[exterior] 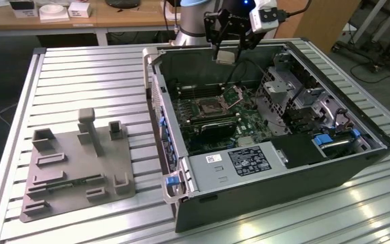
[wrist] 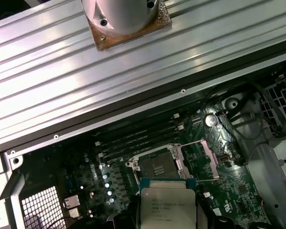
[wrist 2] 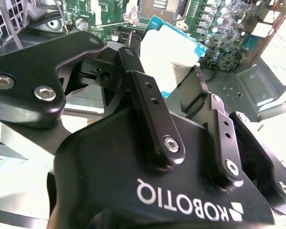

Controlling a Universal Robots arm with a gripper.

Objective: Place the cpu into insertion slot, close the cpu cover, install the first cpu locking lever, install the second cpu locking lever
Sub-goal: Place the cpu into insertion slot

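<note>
While the gripper (exterior: pixel 226 53) hangs above the open case (exterior: pixel 283 188), its jaws pinch the cpu (wrist: pixel 168 207) by two edges, in the air over the board and apart from the slot (wrist: pixel 157 168). The cover (wrist: pixel 206 161) stands open. The cpu top carries small print, and the gripper body carries white lettering.

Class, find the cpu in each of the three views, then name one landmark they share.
Exterior view: the cpu hangs in the gripper above the open case.
Second wrist view: the cpu, clamped, with the board behind.
First wrist view: the cpu, in the foreground.
Shared landmark: the insertion slot.
</note>
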